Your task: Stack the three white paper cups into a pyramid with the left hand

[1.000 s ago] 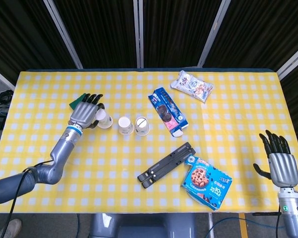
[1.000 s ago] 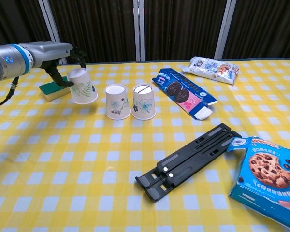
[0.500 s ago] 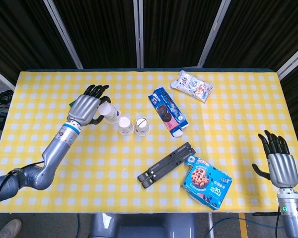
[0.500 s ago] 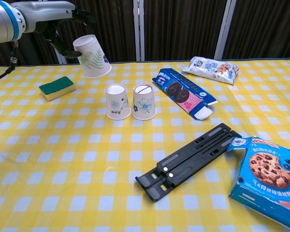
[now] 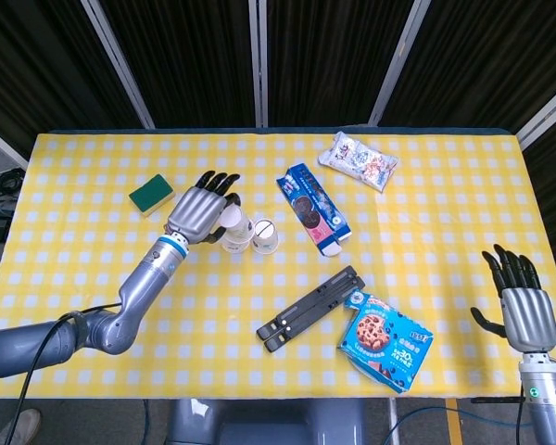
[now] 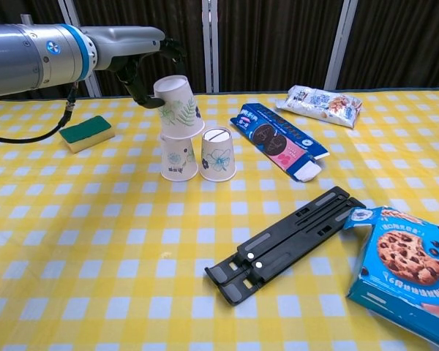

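Observation:
Two white paper cups stand upside down side by side on the yellow checked table: the left cup (image 6: pixel 178 158) (image 5: pixel 233 244) and the right cup (image 6: pixel 218 154) (image 5: pixel 265 235). My left hand (image 5: pixel 202 207) (image 6: pixel 148 68) holds the third cup (image 6: pixel 178 107) (image 5: pixel 234 222) upside down and slightly tilted, just above the left cup, its rim close to that cup's top. My right hand (image 5: pixel 523 300) rests near the table's front right edge, fingers spread, holding nothing.
A green sponge (image 6: pixel 86 133) lies to the left. A blue cookie box (image 6: pixel 282 141), a snack packet (image 6: pixel 321 102), a black folding stand (image 6: pixel 285 243) and a chocolate-chip cookie box (image 6: pixel 402 267) occupy the right half.
My left hand carried the third cup up off the table, then right and down, from beside the sponge to just above the left standing cup. The right hand stayed put.

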Controlling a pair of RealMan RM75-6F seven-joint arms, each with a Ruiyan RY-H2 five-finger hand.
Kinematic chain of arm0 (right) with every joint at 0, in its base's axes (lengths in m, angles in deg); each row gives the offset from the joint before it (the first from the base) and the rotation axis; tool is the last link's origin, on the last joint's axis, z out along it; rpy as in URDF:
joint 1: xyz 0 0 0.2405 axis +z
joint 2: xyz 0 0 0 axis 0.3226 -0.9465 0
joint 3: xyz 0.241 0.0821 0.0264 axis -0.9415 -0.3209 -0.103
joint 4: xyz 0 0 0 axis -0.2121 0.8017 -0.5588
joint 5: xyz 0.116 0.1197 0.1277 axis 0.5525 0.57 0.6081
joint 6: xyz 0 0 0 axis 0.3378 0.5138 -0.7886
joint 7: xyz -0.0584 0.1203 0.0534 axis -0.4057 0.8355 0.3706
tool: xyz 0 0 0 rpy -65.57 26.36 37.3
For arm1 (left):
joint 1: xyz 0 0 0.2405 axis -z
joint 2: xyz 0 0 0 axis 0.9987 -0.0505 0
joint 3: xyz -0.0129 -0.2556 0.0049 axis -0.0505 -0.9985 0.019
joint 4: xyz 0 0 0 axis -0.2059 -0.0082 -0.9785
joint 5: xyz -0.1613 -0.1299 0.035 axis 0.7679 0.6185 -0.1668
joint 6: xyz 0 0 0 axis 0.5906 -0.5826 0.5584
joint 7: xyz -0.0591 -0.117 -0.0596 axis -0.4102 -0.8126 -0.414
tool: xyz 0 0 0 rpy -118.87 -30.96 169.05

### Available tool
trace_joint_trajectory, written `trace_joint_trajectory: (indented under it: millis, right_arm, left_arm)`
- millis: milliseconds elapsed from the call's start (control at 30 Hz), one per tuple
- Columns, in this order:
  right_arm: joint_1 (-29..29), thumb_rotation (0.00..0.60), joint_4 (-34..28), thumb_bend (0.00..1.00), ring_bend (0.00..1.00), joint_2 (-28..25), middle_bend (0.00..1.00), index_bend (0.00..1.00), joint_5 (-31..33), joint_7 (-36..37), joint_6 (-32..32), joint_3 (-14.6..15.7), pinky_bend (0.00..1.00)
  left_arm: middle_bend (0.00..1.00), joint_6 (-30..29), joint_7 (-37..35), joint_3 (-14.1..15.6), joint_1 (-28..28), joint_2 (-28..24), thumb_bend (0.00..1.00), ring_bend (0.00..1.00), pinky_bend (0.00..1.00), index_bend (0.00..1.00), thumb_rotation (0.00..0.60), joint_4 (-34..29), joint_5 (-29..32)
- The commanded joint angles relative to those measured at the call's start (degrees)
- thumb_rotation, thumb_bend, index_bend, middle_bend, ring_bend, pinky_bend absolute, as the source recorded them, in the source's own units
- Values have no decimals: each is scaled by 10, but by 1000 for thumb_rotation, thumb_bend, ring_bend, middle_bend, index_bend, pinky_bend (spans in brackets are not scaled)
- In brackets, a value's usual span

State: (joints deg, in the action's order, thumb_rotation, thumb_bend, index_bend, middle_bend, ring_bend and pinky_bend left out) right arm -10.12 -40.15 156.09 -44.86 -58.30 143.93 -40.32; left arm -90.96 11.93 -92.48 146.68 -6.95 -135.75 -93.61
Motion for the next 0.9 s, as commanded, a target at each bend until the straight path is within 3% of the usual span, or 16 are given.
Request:
trace_joint_trajectory:
  millis: [33, 800, 900]
  right_arm:
    - [0, 600, 2, 119, 0, -1, 0, 109, 1, 4, -1, -1, 0]
    - [4, 600, 8, 120, 0, 0, 0, 107, 0, 19, -7, -1, 0]
    - [4, 600, 11, 119, 0, 1, 0, 107, -1, 19, -8, -1, 0]
  left_arm:
    - [0, -3, 2, 0, 4, 4, 487, 0, 0, 375, 600, 3, 3]
    - [0, 5, 32, 11, 43, 27, 464, 0, 0, 309, 600, 27, 64]
    - [0, 2, 27, 13, 42, 28, 420, 0, 0, 240, 600, 28, 62]
